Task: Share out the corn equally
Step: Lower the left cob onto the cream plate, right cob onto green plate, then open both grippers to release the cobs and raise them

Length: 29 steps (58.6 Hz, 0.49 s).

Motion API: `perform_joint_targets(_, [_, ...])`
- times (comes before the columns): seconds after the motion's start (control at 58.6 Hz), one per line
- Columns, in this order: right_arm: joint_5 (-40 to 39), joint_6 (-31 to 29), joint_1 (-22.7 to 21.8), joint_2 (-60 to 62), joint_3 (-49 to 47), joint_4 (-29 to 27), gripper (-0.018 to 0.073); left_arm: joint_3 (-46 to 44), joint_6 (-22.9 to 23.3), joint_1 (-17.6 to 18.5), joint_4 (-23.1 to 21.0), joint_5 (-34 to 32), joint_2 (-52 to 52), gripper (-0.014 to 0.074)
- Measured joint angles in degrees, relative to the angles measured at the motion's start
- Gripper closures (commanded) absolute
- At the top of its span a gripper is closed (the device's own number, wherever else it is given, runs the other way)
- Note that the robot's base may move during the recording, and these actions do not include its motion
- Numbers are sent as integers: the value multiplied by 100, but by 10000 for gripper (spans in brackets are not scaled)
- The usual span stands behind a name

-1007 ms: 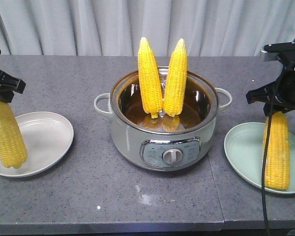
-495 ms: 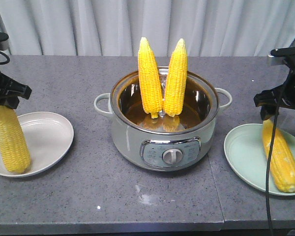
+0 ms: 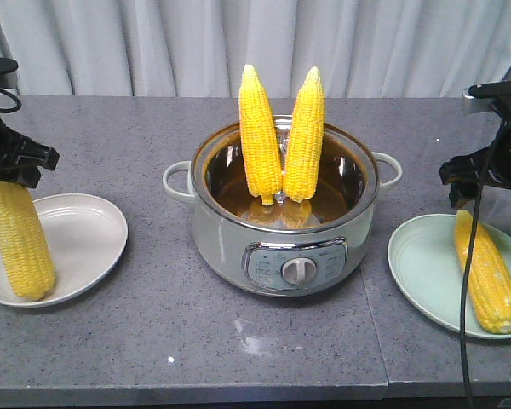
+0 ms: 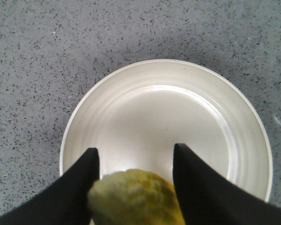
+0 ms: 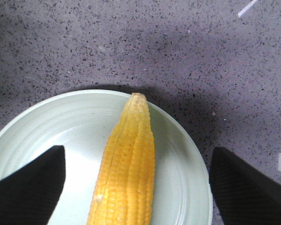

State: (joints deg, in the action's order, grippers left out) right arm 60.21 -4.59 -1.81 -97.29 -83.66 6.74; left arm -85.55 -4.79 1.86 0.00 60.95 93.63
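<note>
Grey surface (image 3: 153, 341), centre: the electric pot (image 3: 238, 247) props two corn cobs (image 3: 261, 136) upright, not yet shared out. Lower left, the left fingers (image 4: 70, 192) clamp a third cob (image 3: 19, 243), its base meeting the white plate (image 3: 85, 239). Lower right, a fourth cob (image 3: 491, 273) lies flat on the green plate (image 3: 422, 264) under the wide-spread, empty right fingers (image 5: 28, 187).

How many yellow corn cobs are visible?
4: two cobs upright in the silver electric pot; one held by the left gripper over the white plate; one lying on the pale green plate. Pot's floor partly hidden.
</note>
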Motion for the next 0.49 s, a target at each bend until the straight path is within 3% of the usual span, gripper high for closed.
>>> perform_joint_targets(0.495, [-216, 26, 0, 113, 0, -8, -34, 0, 89, 0, 0, -104, 0, 108])
